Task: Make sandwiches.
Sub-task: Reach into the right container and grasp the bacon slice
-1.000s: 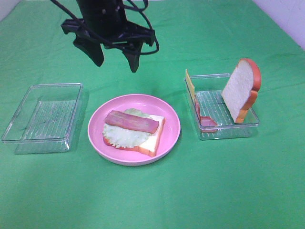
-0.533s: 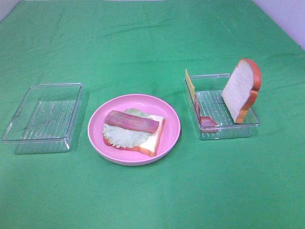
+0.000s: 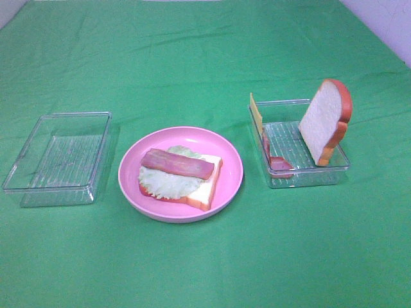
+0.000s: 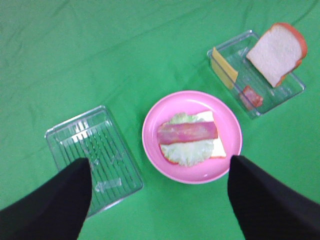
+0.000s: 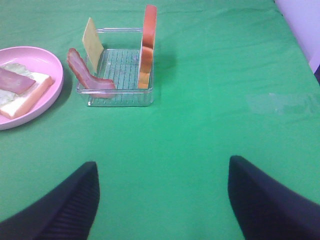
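A half-built sandwich [image 3: 181, 174] lies on the round pink plate [image 3: 228, 160]: a white bread slice, pale green lettuce [image 3: 168, 183] and a pinkish-red bacon strip [image 3: 177, 163] on top. It also shows in the left wrist view [image 4: 189, 139]. A clear tray [image 3: 302, 173] on the right holds an upright bread slice [image 3: 326, 122], a yellow cheese slice [image 3: 256, 114] and a bacon strip [image 3: 276, 162]. My left gripper [image 4: 160, 162] is open and empty, high above the plate. My right gripper [image 5: 162, 165] is open and empty, over bare cloth short of the right tray [image 5: 117, 75]. Neither gripper shows in the exterior view.
An empty clear tray [image 3: 58, 157] stands left of the plate, also in the left wrist view [image 4: 92, 157]. A green cloth [image 3: 205, 58] covers the whole table. A pale wall edge [image 3: 385, 19] shows at the far right corner.
The left arm, seen open over the far side of the table one second ago, has left the exterior view. The food and trays have not moved.
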